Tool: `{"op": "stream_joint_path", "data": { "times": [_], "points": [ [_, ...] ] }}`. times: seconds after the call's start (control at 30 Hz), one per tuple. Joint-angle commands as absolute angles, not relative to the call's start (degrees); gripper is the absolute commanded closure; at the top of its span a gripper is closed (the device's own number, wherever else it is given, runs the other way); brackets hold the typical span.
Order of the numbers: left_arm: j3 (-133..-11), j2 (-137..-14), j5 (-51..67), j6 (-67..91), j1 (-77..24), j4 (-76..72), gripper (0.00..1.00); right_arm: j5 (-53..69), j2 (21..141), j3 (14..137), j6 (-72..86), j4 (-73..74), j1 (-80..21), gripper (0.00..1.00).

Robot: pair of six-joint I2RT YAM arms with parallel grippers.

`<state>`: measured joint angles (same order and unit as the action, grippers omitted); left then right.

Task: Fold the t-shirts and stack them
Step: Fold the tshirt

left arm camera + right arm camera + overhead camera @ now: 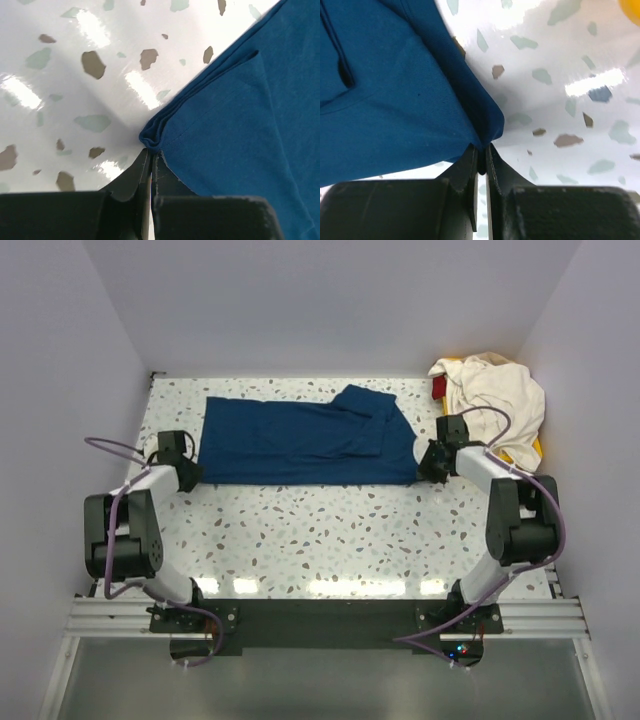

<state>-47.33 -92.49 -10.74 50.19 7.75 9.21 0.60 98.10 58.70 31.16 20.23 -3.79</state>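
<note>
Navy t-shirt (300, 445) lies spread flat across the far half of the table (330, 530), a sleeve folded over it. My left hand (151, 156) is pinched shut on its near left corner. My right hand (481, 152) is pinched on its near right corner. Cream t-shirt (495, 395) sits crumpled on the yellow tray (540, 447), far right.
</note>
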Motion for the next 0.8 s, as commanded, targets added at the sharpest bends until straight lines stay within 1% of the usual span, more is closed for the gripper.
{"op": "stream_joint_path", "data": {
  "times": [0.0,0.33,0.53,0.57,0.6,0.63,0.67,0.7,0.73,0.77],
  "points": [
    [-45.97,-85.80,-15.55,48.78,8.00,14.85,1.00,-2.90,92.29,58.37,31.90,27.24,-2.73,1.00],
    [-34.38,-71.11,-17.40,48.69,8.00,21.96,1.00,-5.89,74.63,47.21,35.24,36.38,-2.20,1.00],
    [-30.77,-63.11,-18.89,49.39,8.00,26.62,1.00,-6.24,65.31,40.08,37.70,39.72,-2.20,1.00],
    [-30.67,-62.41,-18.90,49.39,8.00,27.15,0.98,-6.59,64.61,39.64,38.23,40.77,-2.20,0.93],
    [-30.67,-61.36,-19.07,49.48,8.00,27.68,0.93,-7.03,62.95,39.20,38.67,41.39,-2.20,0.86],
    [-30.85,-60.91,-18.99,49.48,8.09,28.56,0.83,-7.64,62.15,39.11,39.11,42.09,-2.20,0.79],
    [-31.02,-60.47,-19.07,49.31,8.00,28.83,0.76,-8.69,61.44,39.20,40.07,42.97,-2.20,0.64],
    [-31.37,-59.60,-19.07,49.13,8.00,29.18,0.68,-9.40,60.65,39.20,40.34,43.33,-2.20,0.54],
    [-32.42,-59.07,-19.16,48.61,8.09,29.88,0.53,-9.93,59.77,39.63,40.34,43.77,-2.20,0.37],
    [-33.04,-58.11,-19.25,48.26,8.00,30.23,0.47,-10.54,59.50,40.68,40.08,44.38,-2.20,0.30]
  ]
}}
